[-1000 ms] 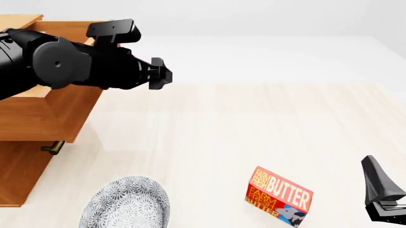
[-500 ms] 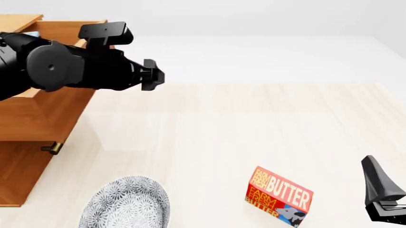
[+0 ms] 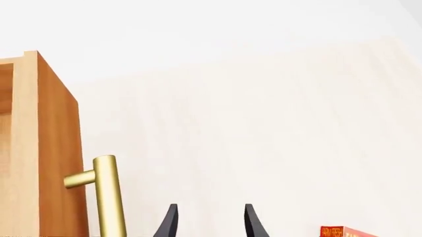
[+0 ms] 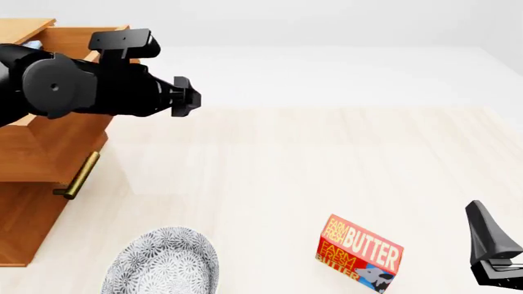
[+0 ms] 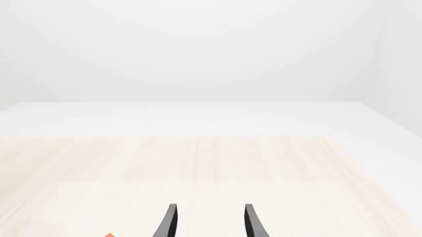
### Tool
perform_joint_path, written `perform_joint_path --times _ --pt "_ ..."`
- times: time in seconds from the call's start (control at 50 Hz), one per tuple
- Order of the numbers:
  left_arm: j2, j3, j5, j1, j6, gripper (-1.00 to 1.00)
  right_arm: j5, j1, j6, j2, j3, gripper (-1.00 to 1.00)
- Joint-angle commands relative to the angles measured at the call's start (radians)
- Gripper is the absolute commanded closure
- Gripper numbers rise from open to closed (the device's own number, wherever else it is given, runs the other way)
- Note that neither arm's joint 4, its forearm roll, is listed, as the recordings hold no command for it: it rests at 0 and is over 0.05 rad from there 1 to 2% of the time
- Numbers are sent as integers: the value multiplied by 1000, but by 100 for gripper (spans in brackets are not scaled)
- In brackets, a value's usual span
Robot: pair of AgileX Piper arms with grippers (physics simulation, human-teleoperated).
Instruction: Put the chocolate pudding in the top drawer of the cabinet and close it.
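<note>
The left hand [image 3: 207, 222] hung with its two dark fingers parted and nothing between them, just beside the brass bar handle [image 3: 108, 197] of the top drawer [image 4: 57, 144], which stood pulled out from the orange-brown cabinet [image 4: 29, 220] at the desk's left edge. In the front view the black left arm [image 4: 82, 82] crossed over the drawer and hid most of its inside; only a small pale blue patch showed at the arm's upper edge, too little to tell whether it was the chocolate pudding, which could not be made out anywhere else. The right hand [image 5: 207, 222] sat low at the near right of the pale wooden desk [image 4: 327, 159], fingers likewise spread and empty. A red butter box [image 4: 359, 252] and a patterned grey bowl [image 4: 163, 263] lay near the front.
</note>
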Motion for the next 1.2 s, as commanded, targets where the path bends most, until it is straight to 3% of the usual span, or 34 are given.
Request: perform_joint_path --times 0.02,1.2 --pt "-6 10 -1 25 4 -100 0 0 1 0 0 -100" --pt "11 84 -77 147 59 -100 0 0 0 0 0 -100"
